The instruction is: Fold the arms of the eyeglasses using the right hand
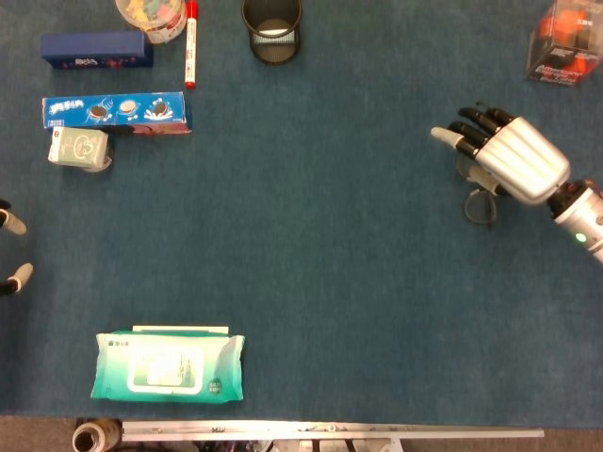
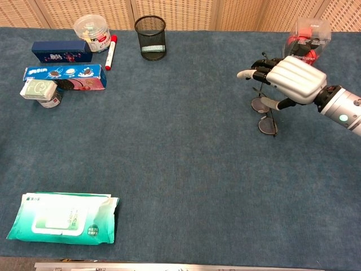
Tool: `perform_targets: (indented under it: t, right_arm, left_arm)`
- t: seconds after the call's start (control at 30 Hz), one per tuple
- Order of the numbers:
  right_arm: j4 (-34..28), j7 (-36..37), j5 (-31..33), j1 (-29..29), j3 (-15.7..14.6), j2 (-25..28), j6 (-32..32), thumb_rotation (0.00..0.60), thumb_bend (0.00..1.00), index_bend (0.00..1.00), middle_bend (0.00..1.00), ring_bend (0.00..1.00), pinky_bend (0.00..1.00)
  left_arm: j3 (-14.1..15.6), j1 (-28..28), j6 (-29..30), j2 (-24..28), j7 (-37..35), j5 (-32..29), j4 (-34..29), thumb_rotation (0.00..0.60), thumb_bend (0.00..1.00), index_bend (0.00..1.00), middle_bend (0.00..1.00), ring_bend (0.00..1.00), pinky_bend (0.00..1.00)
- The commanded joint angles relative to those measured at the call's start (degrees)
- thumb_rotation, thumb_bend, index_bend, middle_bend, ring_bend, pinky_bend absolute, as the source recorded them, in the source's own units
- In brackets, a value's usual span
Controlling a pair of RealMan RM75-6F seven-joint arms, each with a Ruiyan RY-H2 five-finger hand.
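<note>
The eyeglasses [image 1: 479, 207] [image 2: 267, 125] lie on the blue table cloth at the right, dark thin frame, both round lenses showing by the hand. My right hand [image 1: 513, 158] [image 2: 294, 79] hovers right over them, palm down, fingers stretched toward the left and thumb curled down beside the upper lens. The glasses' arms are mostly hidden under the hand; one thin tip shows near the fingers. No grip on the glasses is visible. Of my left hand only fingertips [image 1: 17, 276] show at the left edge of the head view, apart, holding nothing.
A clear package with red contents [image 1: 563, 42] [image 2: 307, 36] stands just behind the right hand. A black mesh cup [image 1: 272, 28] is at the back centre. Cookie box [image 1: 115, 111], marker [image 1: 190, 42] and small boxes sit back left; a wipes pack [image 1: 170, 365] lies front left.
</note>
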Motion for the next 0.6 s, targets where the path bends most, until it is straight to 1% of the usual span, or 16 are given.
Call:
perform_targets:
  t: [0.03, 0.23, 0.6]
  right_arm:
    - [-0.79, -0.41, -0.07, -0.01, 0.15, 0.53, 0.93, 0.600, 0.34, 0.18, 0.29, 0.18, 0.34]
    - [-3.48, -1.72, -0.14, -0.36, 0.54, 2.28, 3.56, 0.600, 0.34, 0.18, 0.29, 0.18, 0.34]
    - [-13.24, -4.27, -0.25, -0.13, 2.67, 7.21, 9.87, 0.600, 0.34, 0.18, 0.29, 0.18, 0.34]
  left_arm:
    - [-0.01, -0.03, 0.06, 0.06, 0.07, 0.09, -0.15, 0.600, 0.18, 0.42, 0.28, 0.26, 0.45]
    - [-0.09, -0.12, 0.27, 0.28, 0.40, 0.26, -0.57, 0.600, 0.18, 0.42, 0.28, 0.26, 0.45]
    - [-0.18, -0.25, 0.71, 0.93, 1.37, 0.61, -1.97, 0.600, 0.18, 0.42, 0.28, 0.26, 0.45]
